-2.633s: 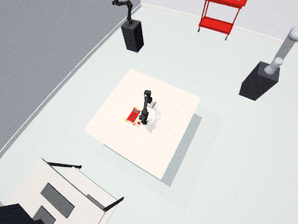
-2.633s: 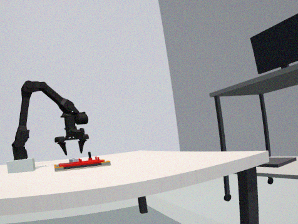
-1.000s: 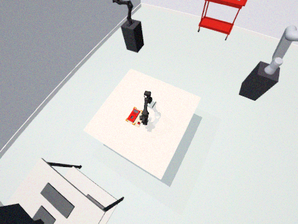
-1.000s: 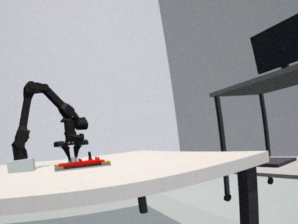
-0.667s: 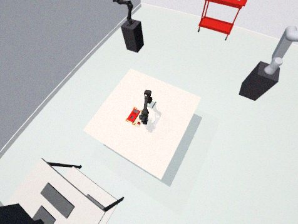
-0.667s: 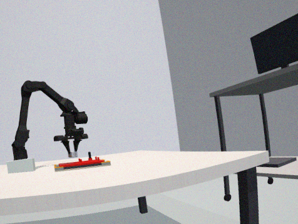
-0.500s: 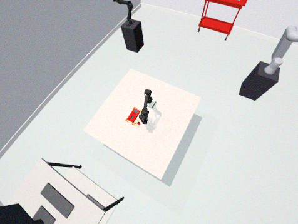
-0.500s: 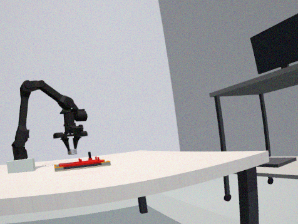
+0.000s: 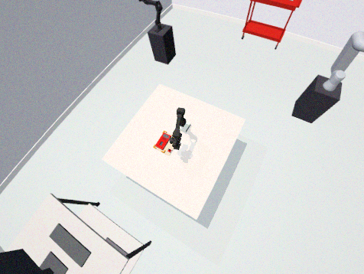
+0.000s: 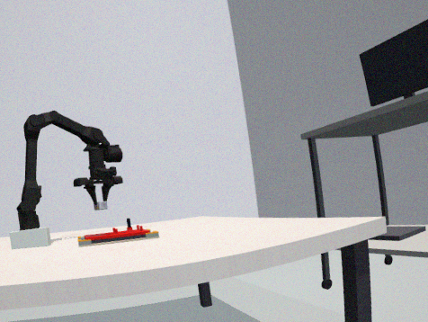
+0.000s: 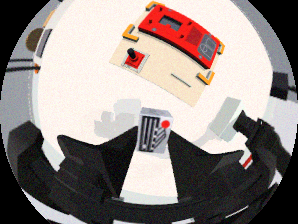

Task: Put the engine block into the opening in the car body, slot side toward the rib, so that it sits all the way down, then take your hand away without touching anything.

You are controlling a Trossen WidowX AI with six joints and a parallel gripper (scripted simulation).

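In the exterior view, from the left, I see my jointed black arm (image 9: 179, 124) (image 10: 31, 159) standing at a pale grey rectangular box (image 9: 186, 127) (image 10: 30, 238) (image 11: 227, 119) on the broad cream table (image 9: 153, 111) (image 10: 270, 243) (image 11: 75, 100). To the right of that box, my black parallel-jaw gripper (image 9: 176, 146) (image 10: 101, 205) (image 11: 153, 131) points down, clamped on the small silver-grey engine block (image 10: 102, 205) (image 11: 155, 131), which hangs above the tabletop. Its face, in my wrist view, carries dark grooves and a round red spot at the right.

Also in the wrist view, from the left, a stubby black lever on a square red base (image 9: 170, 151) (image 10: 129, 222) (image 11: 134, 59) stands on a flat beige board (image 11: 160, 75). Farther off and to its right lies the flat red car body (image 9: 164, 140) (image 10: 117, 234) (image 11: 182, 32), between orange corner brackets; its rectangular opening has no block in it. Between the lever and the near right bracket, a thin dark strip (image 11: 180, 80) lies on the board. I still have the block to seat.
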